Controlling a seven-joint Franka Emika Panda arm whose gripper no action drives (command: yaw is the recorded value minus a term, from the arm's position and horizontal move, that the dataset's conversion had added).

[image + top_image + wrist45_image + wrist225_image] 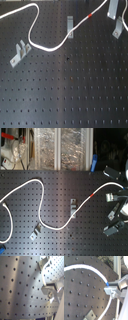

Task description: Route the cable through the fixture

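The black perforated metal table is seen in both exterior views, its hole grid bare over most of the near half. Across it a long, thin white cable with a short red band is laid in loose bends. In the first exterior view it is run from the first exterior view's upper left, dipped past a grey forked metal fixture, then lifted past a second small grey clip toward the tool end.

Progress, as judged: the cable appears seated at or against the middle clip; whether it lies inside the slot cannot be told. At the forked fixture the cable is seen just beside it, not between the prongs, so that routing seems left to do. A third grey bracket sits near the first exterior view's right edge; the cable's relation to it is unclear.

The tool is seen at the second exterior view's right. In the second wrist view the cable is met by the tool, and the fingers seem closed on it.

No brand, label or legible writing is found.
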